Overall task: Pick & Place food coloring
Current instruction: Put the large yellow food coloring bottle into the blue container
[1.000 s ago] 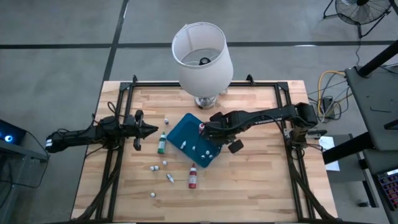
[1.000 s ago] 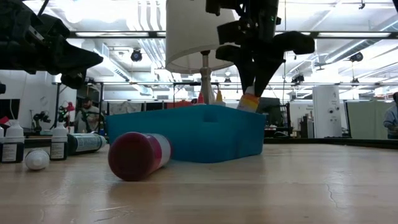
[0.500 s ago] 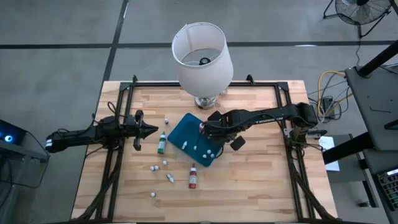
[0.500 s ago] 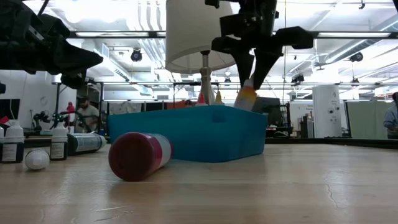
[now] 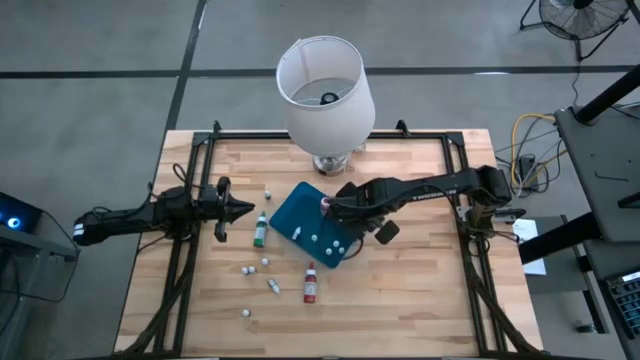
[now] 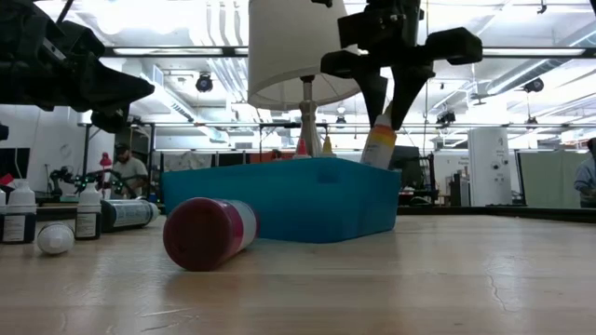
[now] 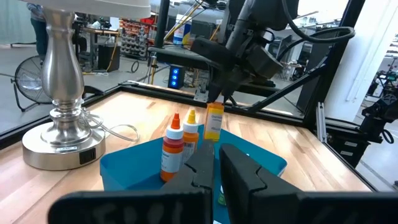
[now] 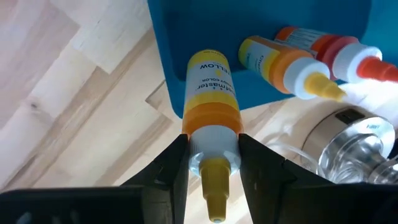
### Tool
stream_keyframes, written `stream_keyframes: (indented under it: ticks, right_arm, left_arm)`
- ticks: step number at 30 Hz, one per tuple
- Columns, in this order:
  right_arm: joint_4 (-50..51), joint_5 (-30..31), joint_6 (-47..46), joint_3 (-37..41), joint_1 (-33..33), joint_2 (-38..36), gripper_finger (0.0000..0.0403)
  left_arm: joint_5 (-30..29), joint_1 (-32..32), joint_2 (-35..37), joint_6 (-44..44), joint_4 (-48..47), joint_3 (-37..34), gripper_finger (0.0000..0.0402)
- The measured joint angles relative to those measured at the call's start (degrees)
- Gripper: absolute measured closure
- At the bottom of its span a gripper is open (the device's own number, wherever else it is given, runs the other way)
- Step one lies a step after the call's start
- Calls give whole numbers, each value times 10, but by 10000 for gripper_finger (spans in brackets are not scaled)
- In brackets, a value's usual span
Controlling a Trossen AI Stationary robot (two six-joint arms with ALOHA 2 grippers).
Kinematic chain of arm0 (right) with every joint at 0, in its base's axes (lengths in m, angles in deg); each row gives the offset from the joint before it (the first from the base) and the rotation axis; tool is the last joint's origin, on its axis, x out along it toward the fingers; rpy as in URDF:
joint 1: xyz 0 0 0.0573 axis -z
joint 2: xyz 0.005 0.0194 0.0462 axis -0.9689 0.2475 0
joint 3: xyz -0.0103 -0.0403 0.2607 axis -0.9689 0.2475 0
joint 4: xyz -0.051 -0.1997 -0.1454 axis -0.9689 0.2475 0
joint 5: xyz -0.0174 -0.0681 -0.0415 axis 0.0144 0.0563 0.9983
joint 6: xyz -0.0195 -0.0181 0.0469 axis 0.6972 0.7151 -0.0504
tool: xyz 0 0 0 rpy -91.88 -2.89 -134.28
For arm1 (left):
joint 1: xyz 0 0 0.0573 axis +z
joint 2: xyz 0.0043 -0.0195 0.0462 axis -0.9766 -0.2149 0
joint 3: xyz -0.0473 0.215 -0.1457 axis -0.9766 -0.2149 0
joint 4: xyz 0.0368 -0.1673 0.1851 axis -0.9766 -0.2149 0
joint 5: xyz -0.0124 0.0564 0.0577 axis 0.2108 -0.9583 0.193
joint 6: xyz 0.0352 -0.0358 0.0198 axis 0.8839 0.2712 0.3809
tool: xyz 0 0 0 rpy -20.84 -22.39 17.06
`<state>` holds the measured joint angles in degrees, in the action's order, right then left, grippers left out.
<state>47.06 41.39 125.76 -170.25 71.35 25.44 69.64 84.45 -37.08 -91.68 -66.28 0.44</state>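
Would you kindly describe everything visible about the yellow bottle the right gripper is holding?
The yellow bottle is a small plastic squeeze bottle with a yellow label, an orange band, a white collar and a narrow yellow tip. The right gripper clamps its neck, holding it tip-up above the blue tray, near a red-orange-tipped and a yellow-tipped bottle standing inside.

The right pincer (image 8: 213,163) grips a yellow bottle (image 8: 210,99) by its neck, one dark finger pressed on each side, the narrow tip poking out between them. The bottle's body hangs over the rim of a blue tray (image 8: 261,56). Two more bottles, one orange (image 8: 280,65) and one red (image 8: 336,46), stand inside the tray. Wooden table (image 8: 68,106) shows around it, and a shiny lamp base (image 8: 348,140) sits just beyond.
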Motion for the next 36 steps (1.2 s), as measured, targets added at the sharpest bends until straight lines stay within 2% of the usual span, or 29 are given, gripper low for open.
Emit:
stream_keyframes:
  ticks: [17, 31, 36]
  right_arm:
    - [-6, 6, 31, -1, 0, 43, 298]
    - [30, 7, 24, -49, 1, 90, 298]
    - [34, 32, 23, -48, 3, 90, 298]
  left_arm:
    - [0, 0, 0, 0, 0, 0, 402]
    - [0, 0, 0, 0, 0, 0, 402]
    - [0, 0, 0, 0, 0, 0, 402]
